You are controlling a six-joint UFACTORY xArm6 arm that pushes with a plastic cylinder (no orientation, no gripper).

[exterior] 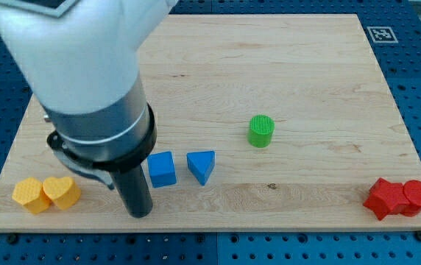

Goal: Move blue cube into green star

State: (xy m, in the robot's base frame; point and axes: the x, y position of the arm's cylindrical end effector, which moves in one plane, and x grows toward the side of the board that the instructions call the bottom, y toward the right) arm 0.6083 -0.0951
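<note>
A blue cube (162, 169) lies on the wooden board (299, 81) at the view's lower left centre. A blue triangular block (202, 166) lies just to its right. A green round block (260, 131) stands further right and higher up; I see no green star shape. My tip (140, 213) rests on the board just left of and slightly below the blue cube, close to it, with a small gap or light contact that I cannot tell apart. The arm's white and black body (93, 88) hides the board's upper left.
Two yellow blocks (47, 194), one hexagon-like and one heart, sit at the board's lower left corner. Two red blocks (399, 198) sit at the lower right corner. A black-and-white marker tag (382, 34) is at the upper right corner. Blue pegboard surrounds the board.
</note>
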